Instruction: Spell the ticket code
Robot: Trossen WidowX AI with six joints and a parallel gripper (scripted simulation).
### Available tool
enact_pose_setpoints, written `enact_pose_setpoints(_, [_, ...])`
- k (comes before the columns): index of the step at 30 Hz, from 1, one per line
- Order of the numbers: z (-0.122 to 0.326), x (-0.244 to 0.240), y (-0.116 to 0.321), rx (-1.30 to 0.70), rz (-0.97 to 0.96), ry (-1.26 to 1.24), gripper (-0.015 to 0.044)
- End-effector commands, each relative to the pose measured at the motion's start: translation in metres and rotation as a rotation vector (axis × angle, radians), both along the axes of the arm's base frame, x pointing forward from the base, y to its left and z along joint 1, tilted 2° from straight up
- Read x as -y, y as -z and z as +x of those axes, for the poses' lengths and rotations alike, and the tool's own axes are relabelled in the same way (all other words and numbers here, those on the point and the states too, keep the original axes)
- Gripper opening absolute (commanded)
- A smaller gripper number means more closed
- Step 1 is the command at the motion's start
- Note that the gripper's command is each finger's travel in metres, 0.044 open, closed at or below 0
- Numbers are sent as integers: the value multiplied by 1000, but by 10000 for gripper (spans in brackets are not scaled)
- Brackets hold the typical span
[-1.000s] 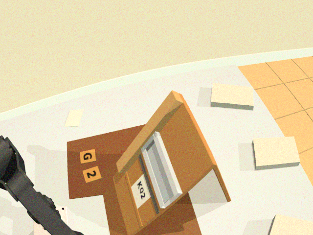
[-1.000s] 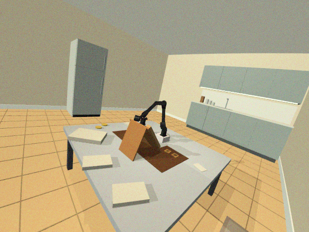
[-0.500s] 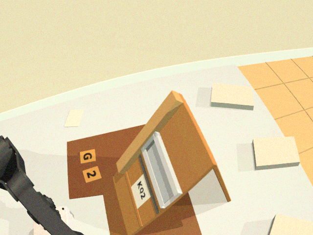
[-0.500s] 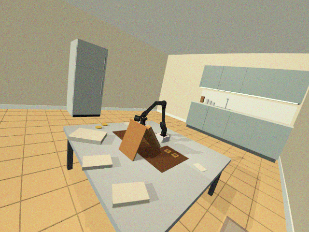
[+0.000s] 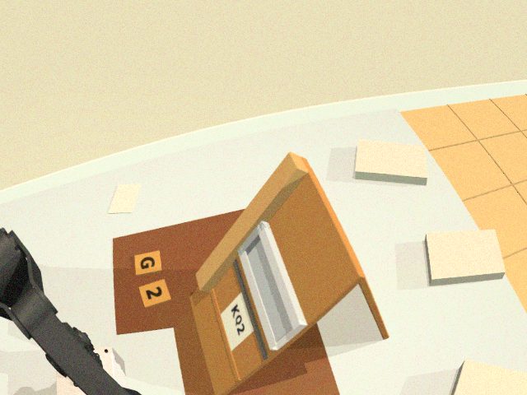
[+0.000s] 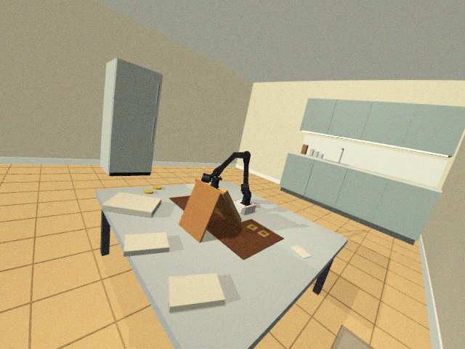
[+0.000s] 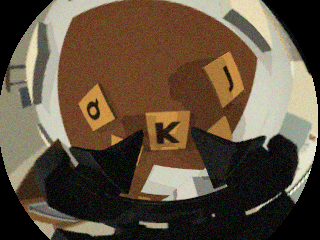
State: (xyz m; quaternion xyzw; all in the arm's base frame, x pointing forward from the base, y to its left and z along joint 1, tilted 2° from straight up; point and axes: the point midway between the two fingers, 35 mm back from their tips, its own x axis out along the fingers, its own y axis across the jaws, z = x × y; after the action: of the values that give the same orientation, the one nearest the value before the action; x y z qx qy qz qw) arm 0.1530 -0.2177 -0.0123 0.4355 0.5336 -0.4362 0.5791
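On the near side of the board (image 5: 323, 238) (image 6: 198, 211), a pale block (image 5: 389, 157) (image 6: 195, 287) lies flat. Beside the board are the 2 tile (image 5: 154, 292) (image 6: 251, 227) and the G tile (image 5: 147, 262) (image 6: 264, 233); its ticket (image 5: 236, 325) reads KQ2, its letter rail (image 5: 272, 285) shows no letters. Beyond the board, the gripper (image 6: 215, 184) (image 7: 167, 131) has jaws apart, clamping nothing, around or just above the K tile (image 7: 168, 131), near the Q tile (image 7: 95, 107). Picking K seems in hand; next calls for aligning, then closing squarely, before carrying it to the open end.
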Motion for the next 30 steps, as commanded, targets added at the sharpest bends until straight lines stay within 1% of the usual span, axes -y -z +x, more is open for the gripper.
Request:
enact_pose_setpoints(1, [-1,-1,2,-6,3,-4,340])
enact_pose_setpoints(10, [-1,-1,2,-6,3,-4,340])
enact_pose_setpoints(26, [0,-1,2,-6,3,-4,233])
enact_pose_setpoints(30, [0,-1,-3,-6,3,-4,128])
